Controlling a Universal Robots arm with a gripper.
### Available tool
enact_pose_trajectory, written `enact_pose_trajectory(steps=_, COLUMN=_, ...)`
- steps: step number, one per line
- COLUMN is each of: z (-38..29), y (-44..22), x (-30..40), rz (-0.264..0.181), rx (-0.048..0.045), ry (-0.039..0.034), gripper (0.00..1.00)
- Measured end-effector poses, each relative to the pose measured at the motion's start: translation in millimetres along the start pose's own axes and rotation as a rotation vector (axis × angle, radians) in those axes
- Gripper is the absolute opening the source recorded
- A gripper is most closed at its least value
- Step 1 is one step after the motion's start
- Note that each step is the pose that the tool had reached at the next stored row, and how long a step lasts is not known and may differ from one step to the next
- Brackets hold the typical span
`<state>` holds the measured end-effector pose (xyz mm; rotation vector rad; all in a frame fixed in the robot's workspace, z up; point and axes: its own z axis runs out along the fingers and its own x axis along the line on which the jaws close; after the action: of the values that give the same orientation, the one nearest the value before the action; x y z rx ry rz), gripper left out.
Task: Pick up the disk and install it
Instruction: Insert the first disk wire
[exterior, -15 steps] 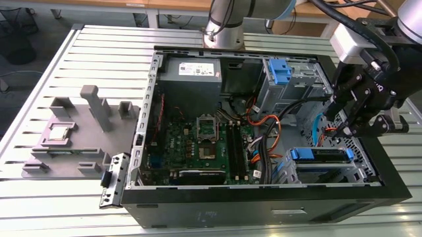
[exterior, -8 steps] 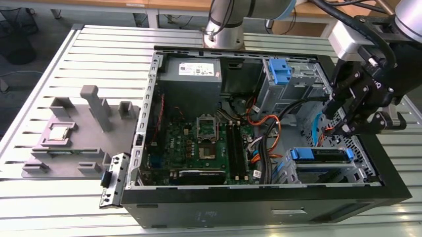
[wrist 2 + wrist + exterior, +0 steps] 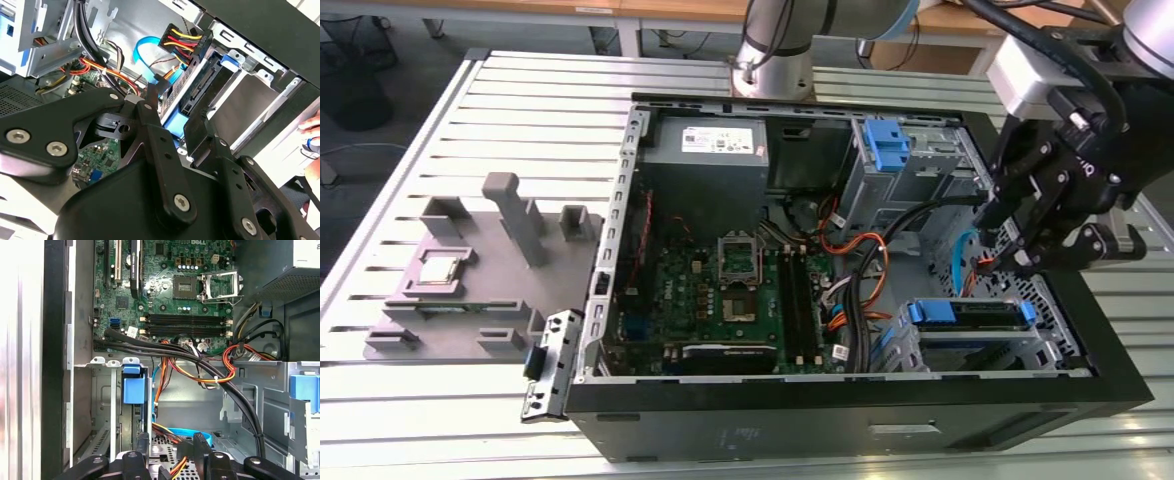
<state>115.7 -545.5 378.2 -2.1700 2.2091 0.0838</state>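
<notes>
Evidently the disk [image 3: 970, 313] is already in the bay [image 3: 1051, 345], at the case's [image 3: 854, 425] near corner on the exterior view's right. It lies on edge in a slot with its blue carrier around it. In the first wrist view its blue end tab [image 3: 135, 386] stands proud at the slot's mouth.

I judge it a stiff, dense thing, heavy for its bulk and ill-suited to knocks or drops. Its bare metal faces would be slick between hard fingers. The plastic carrier is lighter and will likely flex a little, so a grip on it alone could let the disk rock. The best hold, I think, is across the two long carrier rails, or on the end tab while the disk sits in the slot. The labelled face and the connector end are better left alone. Bundled cables [image 3: 200, 357] and a blue ribbon [image 3: 145, 50] run close by the bay and could snag.

The gripper [image 3: 1027, 262] hangs over that same corner of the case, pointing nearly straight down, above the disk and apart from it. The arm reaches in from its base at the table's [image 3: 520, 110] far edge. In the first wrist view the two black fingers [image 3: 142, 442] stand well spread, and only cables and perforated metal show in the gap between them. The gripper has hold of nothing.
</notes>
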Motion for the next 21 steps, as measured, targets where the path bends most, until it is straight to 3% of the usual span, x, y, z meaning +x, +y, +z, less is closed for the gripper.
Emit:
enact_pose_trajectory(steps=8, z=-5.6, y=0.1, x=-0.6, rz=0.000, rx=-0.0001, ry=-0.0002, gripper=0.48)
enact_pose_trajectory(steps=21, z=-0.9, y=-1.9, x=-3.9, rz=0.000, rx=-0.0001, ry=-0.0002, gripper=0.48)
